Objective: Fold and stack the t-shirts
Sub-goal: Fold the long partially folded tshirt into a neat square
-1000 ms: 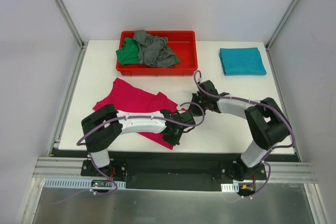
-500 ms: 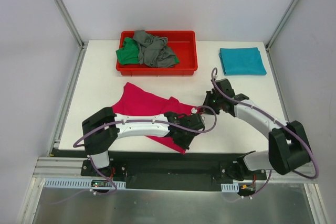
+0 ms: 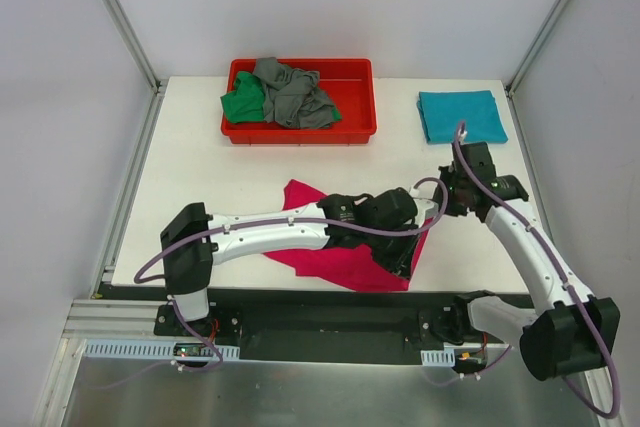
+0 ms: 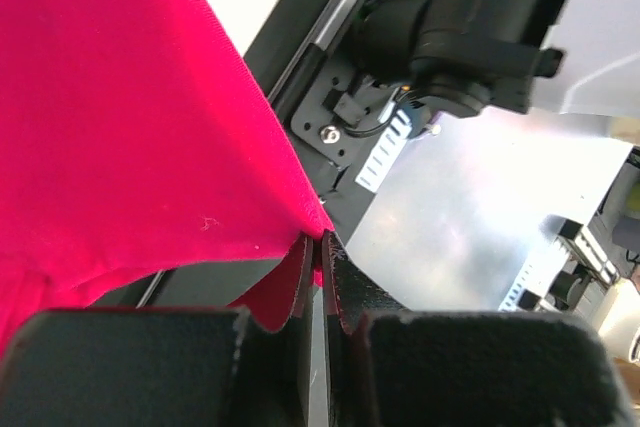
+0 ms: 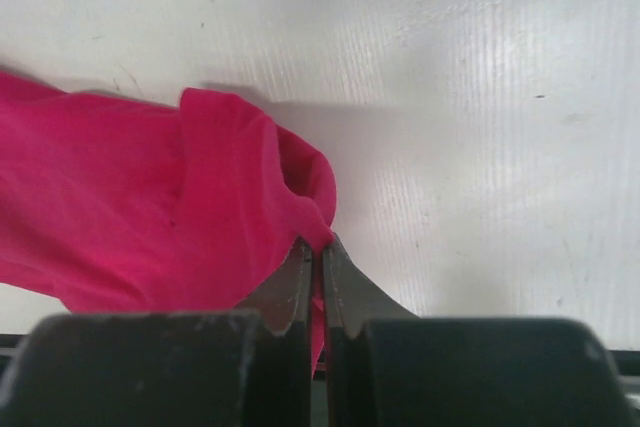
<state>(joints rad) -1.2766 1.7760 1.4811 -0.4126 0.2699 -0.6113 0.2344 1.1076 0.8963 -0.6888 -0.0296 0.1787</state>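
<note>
The magenta-pink t-shirt (image 3: 340,257) lies bunched near the table's front edge, under the left arm. My left gripper (image 3: 408,269) is shut on its near right corner; in the left wrist view the cloth (image 4: 130,147) hangs from the pinched jaws of the left gripper (image 4: 320,247). My right gripper (image 3: 440,209) is shut on the shirt's far right corner, and the right wrist view shows the fabric (image 5: 180,207) pinched at the right gripper (image 5: 317,247). A folded teal t-shirt (image 3: 461,115) lies at the back right. Green (image 3: 241,104) and grey (image 3: 293,94) t-shirts sit crumpled in the tray.
The red plastic tray (image 3: 355,107) stands at the back centre of the white table (image 3: 190,177). Both arms reach over the front right part of the table. The black mounting rail (image 3: 330,322) runs along the near edge.
Both grippers have carried the pink t-shirt to the right, dragging it from the left-centre of the table to the front centre-right. The right arm has stretched out to the right.
</note>
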